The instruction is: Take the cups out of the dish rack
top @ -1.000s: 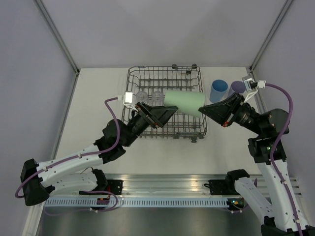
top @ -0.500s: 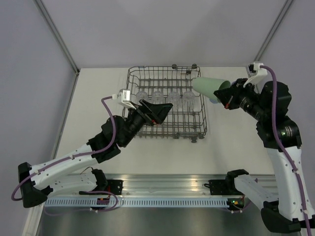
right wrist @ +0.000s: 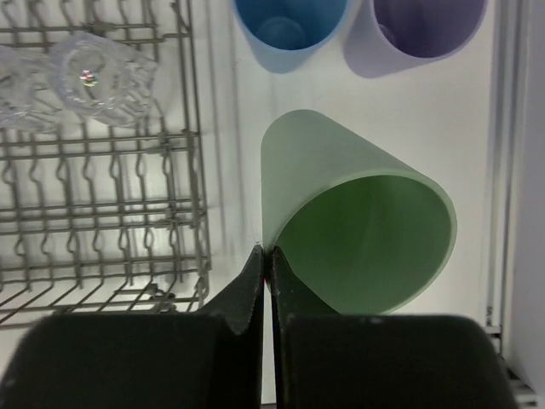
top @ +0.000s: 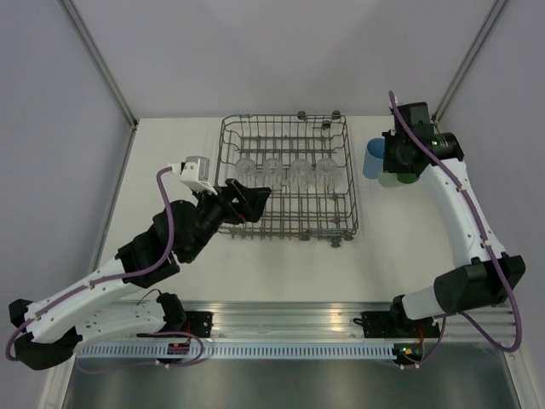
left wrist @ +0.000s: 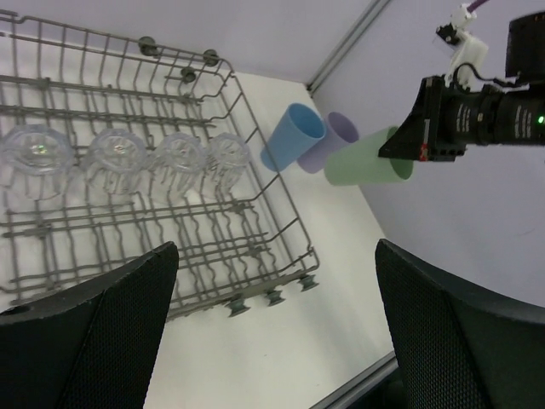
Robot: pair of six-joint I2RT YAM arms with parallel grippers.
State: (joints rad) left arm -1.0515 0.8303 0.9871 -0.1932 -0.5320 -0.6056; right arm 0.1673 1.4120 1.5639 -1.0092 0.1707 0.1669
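Top external: the dish rack [top: 351, 198] stands mid-table with four clear tumblers [top: 272, 167] in a row across its middle. The left gripper [top: 252, 198] hangs over the rack's near-left corner, and its jaws cannot be judged from here. At the right, the right gripper [top: 396, 169] holds the light green cup [top: 392, 180] just beside the blue cup [top: 373, 158].

Left wrist: the left jaws are spread wide with nothing between them. The blue cup, the lavender cup [left wrist: 339, 136] and the tilted green cup sit close together outside the rack's far-right corner.

Right wrist: the jaws are pinched onto the green cup's rim, one finger inside and one outside. The cup leans over the table [right wrist: 230, 102], and whether it touches it cannot be told.
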